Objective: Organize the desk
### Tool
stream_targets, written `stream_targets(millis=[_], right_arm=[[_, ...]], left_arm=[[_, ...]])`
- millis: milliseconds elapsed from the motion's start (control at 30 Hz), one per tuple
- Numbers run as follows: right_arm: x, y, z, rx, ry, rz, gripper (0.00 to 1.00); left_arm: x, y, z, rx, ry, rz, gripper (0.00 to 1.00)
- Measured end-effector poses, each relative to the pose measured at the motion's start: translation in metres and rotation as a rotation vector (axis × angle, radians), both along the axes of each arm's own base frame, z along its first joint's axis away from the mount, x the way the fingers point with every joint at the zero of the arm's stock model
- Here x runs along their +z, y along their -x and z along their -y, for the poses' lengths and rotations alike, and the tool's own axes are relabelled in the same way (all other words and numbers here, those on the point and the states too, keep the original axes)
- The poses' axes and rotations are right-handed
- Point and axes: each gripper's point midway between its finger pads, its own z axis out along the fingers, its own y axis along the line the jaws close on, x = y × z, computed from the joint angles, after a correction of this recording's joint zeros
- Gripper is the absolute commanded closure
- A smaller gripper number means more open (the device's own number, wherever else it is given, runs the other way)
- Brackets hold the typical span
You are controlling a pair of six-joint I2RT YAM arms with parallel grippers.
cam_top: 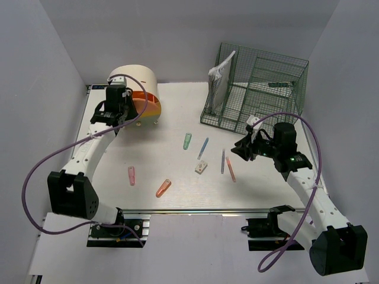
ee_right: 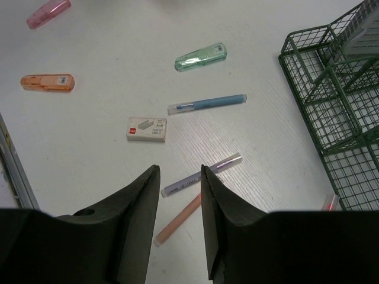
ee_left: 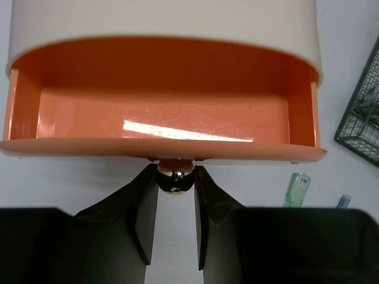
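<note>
Top: the white bench (cam_top: 166, 148) carries a round box (cam_top: 139, 80) far left, a green rack (cam_top: 266, 71) far right, and pens (cam_top: 203, 148) strewn between. Left wrist: the left fingers (ee_left: 148, 201) pinch the chrome knob (ee_left: 176, 176) of the open orange drawer (ee_left: 166, 112). Right wrist: the right fingers (ee_right: 148, 201), half apart and holding nothing, hang over a purple pen (ee_right: 219, 165).

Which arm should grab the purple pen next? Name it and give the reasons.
Right. The right gripper hangs open close above the purple pen, while the left gripper is closed on the drawer knob across the desk.
</note>
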Motion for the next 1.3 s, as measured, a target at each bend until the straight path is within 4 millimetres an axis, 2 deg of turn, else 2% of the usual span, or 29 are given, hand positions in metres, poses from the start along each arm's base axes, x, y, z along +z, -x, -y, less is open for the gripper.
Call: stream_targets(millis=[133,200,267,433,900,1300], right_arm=[[0.000,0.000,0.000,0.001,-0.002,0.000,0.59],[0.000,0.000,0.000,0.001,-0.003,-0.001,0.54],[0.001,0.001,0.000,0.005,-0.005,-0.002,0.50],[0.001,0.002,-0.001,0.014,-0.009,-0.003,0.43],[-0.003,0.005,0.000,0.013,-0.006,-0.026,0.42],[-0.006,0.005,0.000,0.022,0.000,-0.033,0.42]], left_arm=[[0.002,0.020,0.003,-0.020,0.019,0.008,0.85],[0.003,0.027,0.005,-0.027,0.027,0.011,0.73],[0.001,0.032,0.005,-0.033,0.032,0.009,0.56],[-0.003,0.034,0.009,-0.047,0.053,-0.003,0.35],[-0.006,0.034,0.014,-0.067,0.075,-0.015,0.32],[0.024,0.051,0.018,-0.114,0.095,0.053,0.36]])
